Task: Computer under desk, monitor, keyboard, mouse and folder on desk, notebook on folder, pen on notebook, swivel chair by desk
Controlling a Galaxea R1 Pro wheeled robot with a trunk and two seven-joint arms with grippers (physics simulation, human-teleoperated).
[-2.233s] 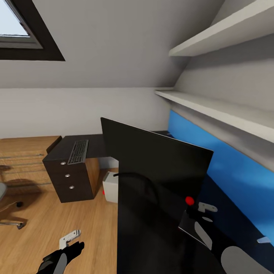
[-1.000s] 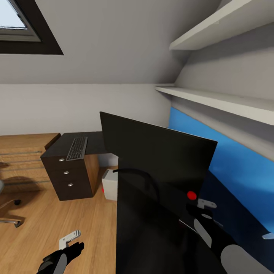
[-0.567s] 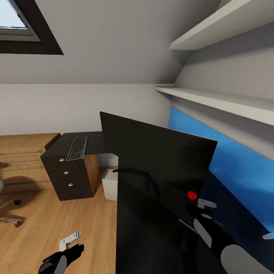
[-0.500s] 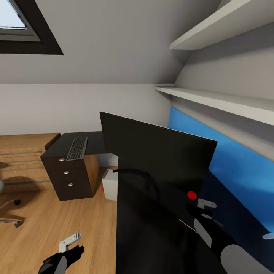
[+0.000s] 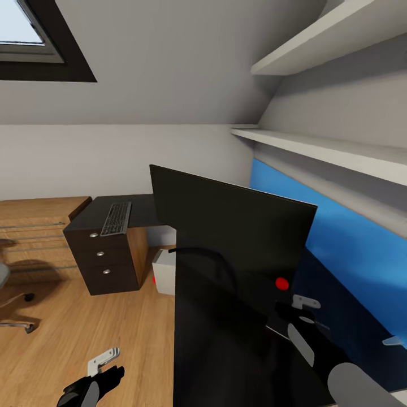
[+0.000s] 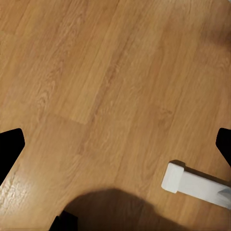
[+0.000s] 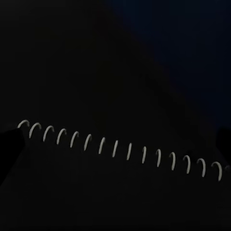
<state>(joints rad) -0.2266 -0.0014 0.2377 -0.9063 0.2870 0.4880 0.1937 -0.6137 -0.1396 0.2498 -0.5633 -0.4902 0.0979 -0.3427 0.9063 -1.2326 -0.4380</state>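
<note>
On the black table (image 5: 226,362) with its blue back panel (image 5: 350,254), the monitor (image 5: 232,226) stood as a wide black screen, its ring-shaped base (image 5: 200,257) resting on the tabletop. Farther off, the keyboard (image 5: 116,218) lay on top of a dark three-drawer unit (image 5: 104,257), and the light grey computer (image 5: 165,272) sat on the wooden floor (image 5: 85,328) just beside that unit, near the table's far end. At the head view's left edge, part of the swivel chair (image 5: 8,299) showed, well apart from the table. The right claw (image 5: 299,311) reached over the tabletop beside the monitor; I could not tell whether it was wide or narrow. Its wrist view looked onto a dark surface crossed by a row of pale spiral-binding loops (image 7: 120,149). The left claw (image 5: 102,362) hung low over the floor with its dark fingertips (image 6: 9,149) spread wide and nothing between them; a white bar-shaped part (image 6: 192,185) lay in that wrist view.
</note>
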